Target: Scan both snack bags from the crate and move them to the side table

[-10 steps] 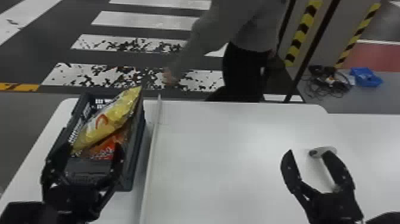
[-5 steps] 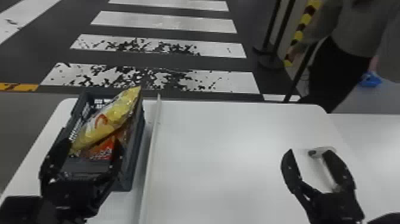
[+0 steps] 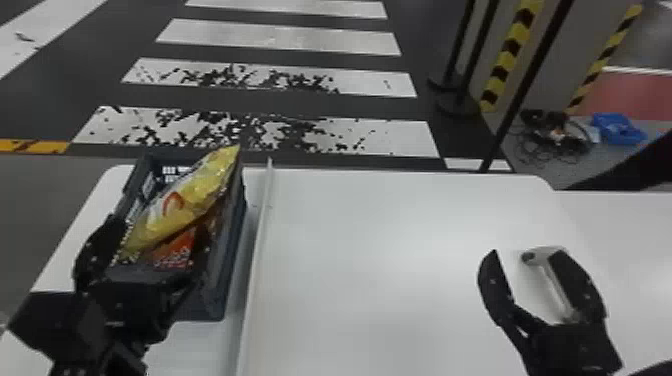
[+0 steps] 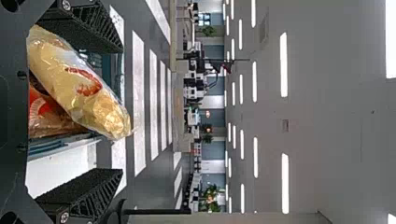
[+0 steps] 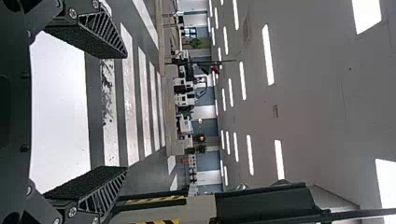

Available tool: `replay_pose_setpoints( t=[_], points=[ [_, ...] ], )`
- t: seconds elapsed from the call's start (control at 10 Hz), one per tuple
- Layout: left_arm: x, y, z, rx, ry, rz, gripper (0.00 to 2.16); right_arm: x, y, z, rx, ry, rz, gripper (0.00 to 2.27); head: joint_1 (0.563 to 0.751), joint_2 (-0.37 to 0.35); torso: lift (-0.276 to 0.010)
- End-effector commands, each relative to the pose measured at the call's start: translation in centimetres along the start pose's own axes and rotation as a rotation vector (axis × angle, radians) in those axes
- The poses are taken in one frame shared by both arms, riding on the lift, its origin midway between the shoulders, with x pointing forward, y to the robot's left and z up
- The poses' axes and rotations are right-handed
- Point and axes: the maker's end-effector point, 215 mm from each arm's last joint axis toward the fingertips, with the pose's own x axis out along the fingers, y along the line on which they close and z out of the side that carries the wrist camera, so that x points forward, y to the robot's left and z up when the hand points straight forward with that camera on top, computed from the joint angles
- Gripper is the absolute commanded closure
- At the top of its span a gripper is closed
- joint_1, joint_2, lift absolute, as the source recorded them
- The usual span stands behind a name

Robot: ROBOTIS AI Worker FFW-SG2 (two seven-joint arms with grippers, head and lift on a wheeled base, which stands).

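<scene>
We have both snack bags in the dark grey crate, which sits on the left part of the white desk. The yellow bag lies slantwise, running from the crate's near left side up toward its far right corner, where its end reaches the rim. The orange-red bag is lower down, partly covered by the yellow one.

Our left hand is at the near end of the crate with its two fingers spread wide, and it grips nothing. In the left wrist view we see the yellow bag between these parted fingers and farther off, with part of the orange-red bag beside it.

Our right hand is over the right part of the desk, its fingers also wide apart. The right wrist view shows nothing held between them. In the head view a pale handheld device lies on the desk, appearing between and partly behind those fingers.

A narrow raised white strip runs along the desk just beside the crate, on its right. At the right edge we see another white surface. Beyond, on the floor, are tangled cables and a blue item near them.
</scene>
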Motion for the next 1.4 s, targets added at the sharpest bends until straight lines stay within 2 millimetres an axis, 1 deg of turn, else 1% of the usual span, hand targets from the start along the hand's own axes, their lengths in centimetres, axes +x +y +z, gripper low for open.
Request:
replay_pose_setpoints(
  t=[0.0,0.2,0.6,0.8,1.1,1.3],
  points=[
    [0.7,0.0,-0.1,0.011,0.009,-0.008,0.08,0.0,0.0,0.0,0.0,0.002,0.001,0.15,0.695,-0.085,-0.095],
    [2.1,0.2,-0.5,0.02,0.03,-0.01,0.08,0.0,0.1,-0.1,0.001,0.003,0.002,0.15,0.695,-0.085,-0.095],
    [5.6,1.6,-1.4,0.006,0.05,-0.007,0.09,-0.4,-0.3,-0.3,-0.006,0.014,-0.002,0.15,0.695,-0.069,-0.095],
    [7.1,1.9,-2.1,-0.004,0.061,-0.012,0.08,-0.5,-0.2,-0.4,-0.011,0.015,0.0,0.15,0.695,-0.065,-0.095],
    [8.3,1.6,-2.7,-0.005,0.069,-0.031,0.08,-0.5,-0.2,-0.4,-0.009,0.017,-0.001,0.15,0.695,-0.061,-0.095],
    [9.1,0.5,-3.7,-0.006,0.095,-0.061,0.08,-0.5,-0.1,-0.3,-0.009,0.014,0.002,0.15,0.695,-0.066,-0.095]
  ],
)
